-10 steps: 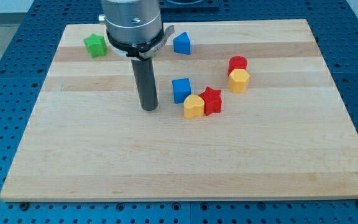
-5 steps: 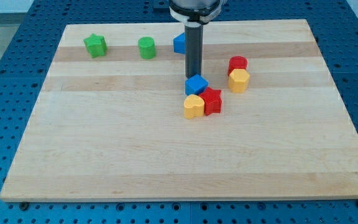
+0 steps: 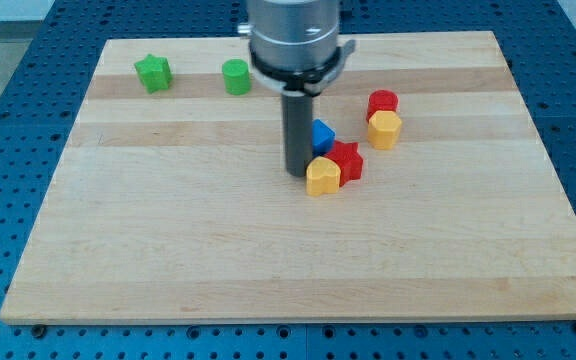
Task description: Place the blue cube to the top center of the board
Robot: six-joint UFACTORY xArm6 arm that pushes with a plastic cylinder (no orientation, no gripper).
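The blue cube (image 3: 322,134) sits near the board's middle, partly hidden behind my rod. My tip (image 3: 297,172) rests on the board just to the view's left of it and of the yellow block (image 3: 322,176). The yellow block touches the red star block (image 3: 346,160), which lies right below the blue cube. The other blue block seen near the top centre is hidden behind the arm's body.
A green star-like block (image 3: 152,72) and a green cylinder (image 3: 235,76) lie at the top left. A red block (image 3: 382,102) sits against a yellow hexagonal block (image 3: 384,129) at the right. The wooden board (image 3: 168,250) sits on a blue perforated table.
My tip moved from above the blue cube to its lower left, beside the yellow block. The yellow and red blocks shifted slightly right; the arm body now hides the upper blue block.
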